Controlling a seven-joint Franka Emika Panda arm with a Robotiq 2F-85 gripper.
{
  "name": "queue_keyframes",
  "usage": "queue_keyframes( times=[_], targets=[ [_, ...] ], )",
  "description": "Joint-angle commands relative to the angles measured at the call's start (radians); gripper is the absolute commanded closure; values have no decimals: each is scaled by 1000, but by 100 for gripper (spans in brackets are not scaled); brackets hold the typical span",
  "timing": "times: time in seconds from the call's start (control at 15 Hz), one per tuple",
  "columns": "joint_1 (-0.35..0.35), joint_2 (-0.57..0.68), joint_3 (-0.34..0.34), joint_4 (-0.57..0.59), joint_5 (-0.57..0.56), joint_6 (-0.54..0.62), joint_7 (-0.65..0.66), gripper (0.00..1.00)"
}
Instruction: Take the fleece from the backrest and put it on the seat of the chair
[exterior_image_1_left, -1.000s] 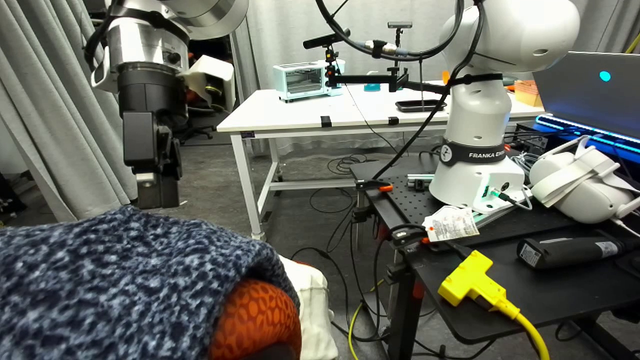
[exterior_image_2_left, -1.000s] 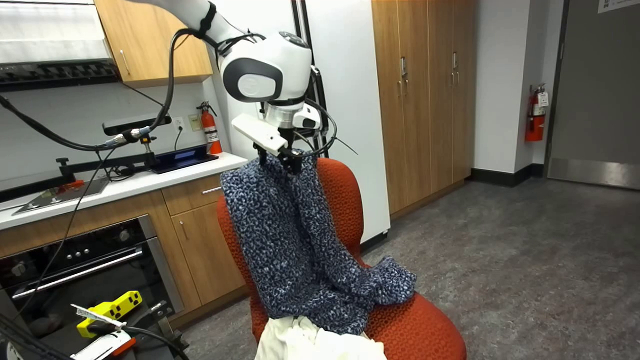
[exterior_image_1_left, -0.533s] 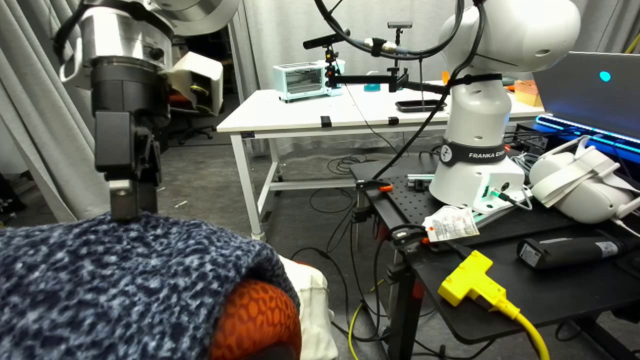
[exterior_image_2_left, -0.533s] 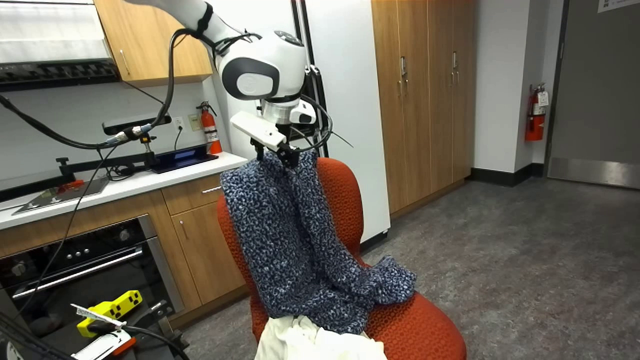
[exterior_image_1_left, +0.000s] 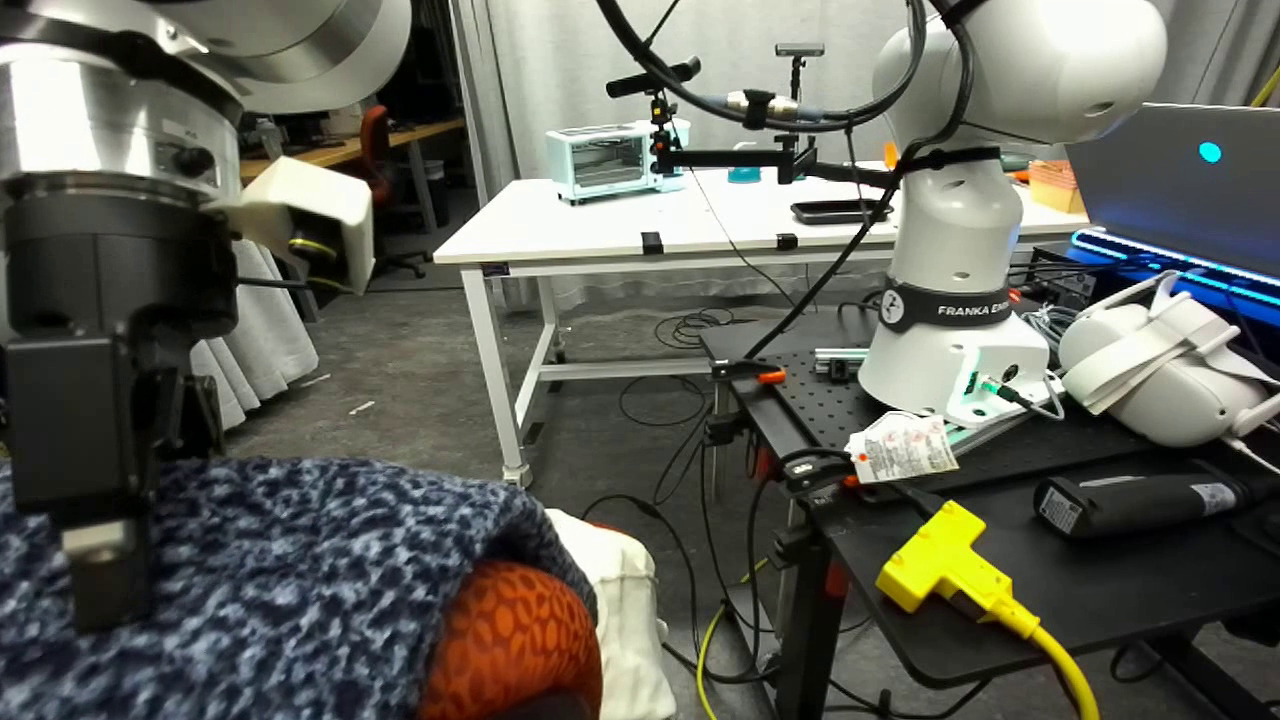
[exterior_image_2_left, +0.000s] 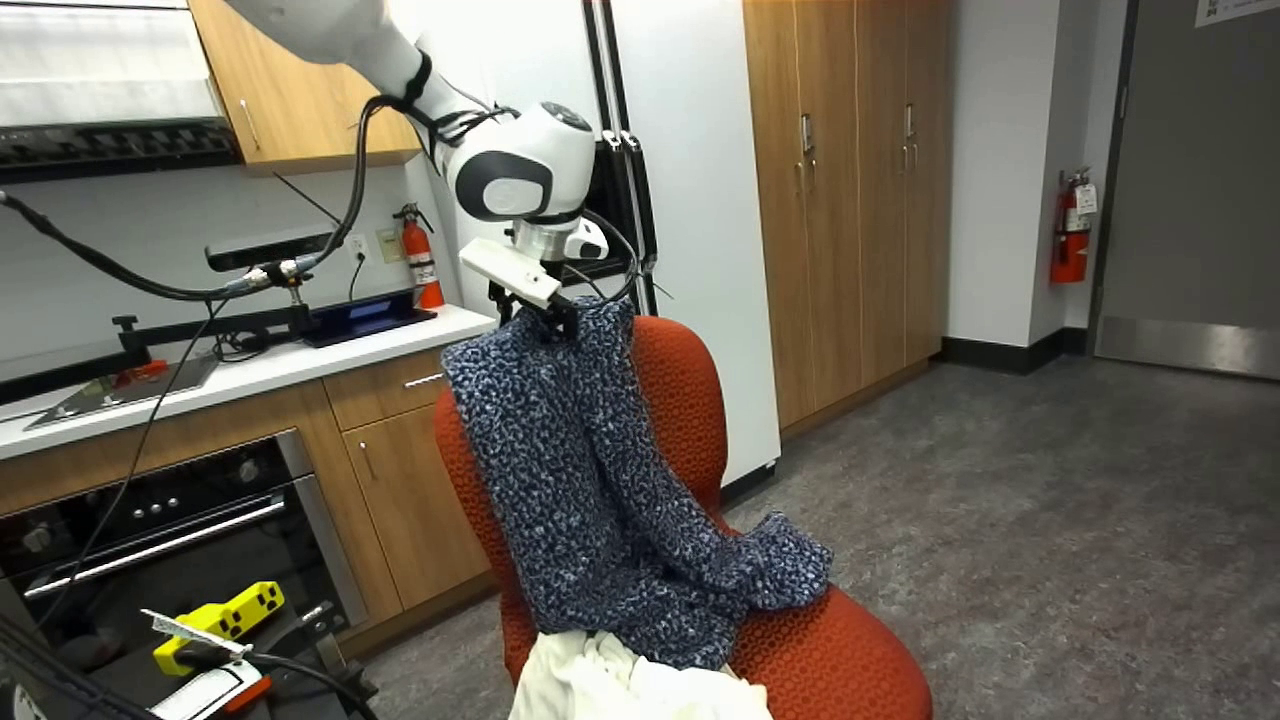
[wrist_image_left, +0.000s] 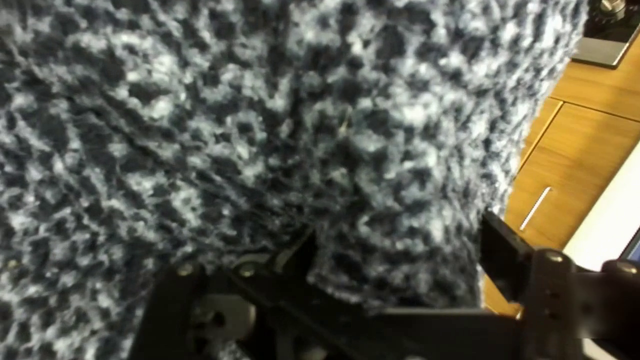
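Evidently the fleece (exterior_image_2_left: 545, 430) hangs over the top of the backrest (exterior_image_2_left: 680, 380), runs down its front and ends in folds on the seat (exterior_image_2_left: 845, 665) of the chair (exterior_image_2_left: 697, 475). A white cloth (exterior_image_2_left: 640, 685) lies bunched at the seat, touching the fleece's lower edge and taking up room there; I cannot tell whether it reaches underneath. At the top of the backrest the gripper (wrist_image_left: 400, 225) points down, its fingers (wrist_image_left: 505, 260) spread well apart, with fleece bulging between them. In an exterior view its body stands in front of the fleece and hides part of it, while fleece fills most of the wrist view. The arm (exterior_image_2_left: 560, 150) comes in over the backrest, a black cable (exterior_image_2_left: 352, 200) looping beside it.

Behind the backrest rises the fridge (exterior_image_2_left: 690, 180), with cabinets (exterior_image_2_left: 850, 200) next to it. A counter (exterior_image_2_left: 300, 363) runs off to the side, an oven (exterior_image_2_left: 180, 520) below it and a red extinguisher (exterior_image_2_left: 422, 262) near its end. In an exterior view, a black table (exterior_image_1_left: 1090, 600) carries the robot base (exterior_image_1_left: 945, 350), a headset (exterior_image_1_left: 1165, 375) and a yellow outlet block (exterior_image_1_left: 945, 560), a paper tag (exterior_image_1_left: 900, 447) near it. Cables (exterior_image_1_left: 648, 507) trail over the floor (exterior_image_1_left: 400, 370) between that table and the chair. Farther off, a white table (exterior_image_1_left: 580, 228) holds a toaster oven (exterior_image_1_left: 610, 165) and a tray (exterior_image_1_left: 835, 212); a laptop (exterior_image_1_left: 1190, 190) rises behind the headset.
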Motion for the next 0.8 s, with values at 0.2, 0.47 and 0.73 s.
queue_keyframes(
  times=[0.2, 0.47, 0.73],
  targets=[
    [-3, 109, 18, 120, -29, 25, 49, 70],
    [5, 122, 16, 146, -51, 74, 67, 99],
    [-47, -19, 42, 14, -8, 130, 26, 99]
  ],
)
